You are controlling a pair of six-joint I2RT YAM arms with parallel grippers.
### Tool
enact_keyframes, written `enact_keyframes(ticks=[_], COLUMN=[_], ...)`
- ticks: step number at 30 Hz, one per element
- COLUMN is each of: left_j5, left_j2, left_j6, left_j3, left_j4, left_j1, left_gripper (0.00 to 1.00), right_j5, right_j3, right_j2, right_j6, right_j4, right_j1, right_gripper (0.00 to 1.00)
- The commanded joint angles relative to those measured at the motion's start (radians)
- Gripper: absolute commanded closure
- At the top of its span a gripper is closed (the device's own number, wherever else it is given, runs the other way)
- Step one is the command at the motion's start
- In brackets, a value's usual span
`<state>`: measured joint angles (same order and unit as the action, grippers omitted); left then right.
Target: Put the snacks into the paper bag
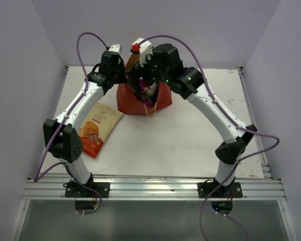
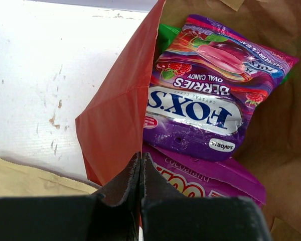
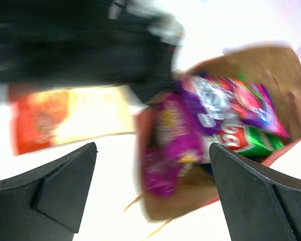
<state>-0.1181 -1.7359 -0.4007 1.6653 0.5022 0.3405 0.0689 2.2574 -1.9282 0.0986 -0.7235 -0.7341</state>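
One beige-orange foil chip packet (image 1: 95,128) lies on the counter (image 1: 190,135) beside the reddish-brown paper bag (image 1: 130,105); left hand (image 2: 140,173) pinches its rim, seemingly holding it open; right hand (image 3: 151,150) hovers spread.

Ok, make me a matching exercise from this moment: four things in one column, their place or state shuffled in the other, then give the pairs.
Things:
1. beige-orange flat foil chip packet
2. purple Fox's foil candy packet
3. reddish-brown paper carrier bag
4. right arm's jaws

Place or state:
A. wide open
B. lying inside the bag
C. flat on the white table, outside the bag
D. edge pinched by the left arm's jaws

Pairs: 1-C, 2-B, 3-D, 4-A.
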Motion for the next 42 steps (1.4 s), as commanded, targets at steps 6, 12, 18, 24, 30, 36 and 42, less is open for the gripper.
enact_keyframes(ticks=[6, 12, 18, 24, 30, 36, 42], left_j5=[0.014, 0.02, 0.044, 0.046, 0.054, 0.069, 0.072], left_j2=[0.016, 0.033, 0.058, 0.09, 0.127, 0.138, 0.131], left_j6=[0.037, 0.062, 0.063, 0.066, 0.066, 0.057, 0.049], left_j3=[0.057, 0.068, 0.062, 0.054, 0.042, 0.019, 0.017], left_j4=[-0.053, -0.037, -0.019, 0.012, 0.033, 0.03, 0.025], left_j1=[-0.012, -0.012, -0.012, -0.012, -0.012, -0.012, -0.012], left_gripper=[1.0, 1.0, 1.0, 1.0, 1.0, 1.0, 1.0], right_j5=[0.103, 0.152, 0.163, 0.122, 0.046, -0.056, -0.202], right_j3=[-0.327, -0.521, -0.645, -0.685, -0.786, -0.714, -0.631], right_j2=[0.218, 0.193, 0.103, 0.014, -0.112, -0.267, -0.333], right_j6=[-0.026, -0.048, -0.091, -0.172, -0.188, -0.188, -0.137], right_j4=[-0.019, 0.148, 0.372, 0.572, 0.904, 1.015, 1.062], right_j1=[-0.274, -0.349, -0.373, -0.396, -0.419, -0.438, -0.455], right_gripper=[0.01, 0.01, 0.01, 0.02, 0.01, 0.01, 0.01])
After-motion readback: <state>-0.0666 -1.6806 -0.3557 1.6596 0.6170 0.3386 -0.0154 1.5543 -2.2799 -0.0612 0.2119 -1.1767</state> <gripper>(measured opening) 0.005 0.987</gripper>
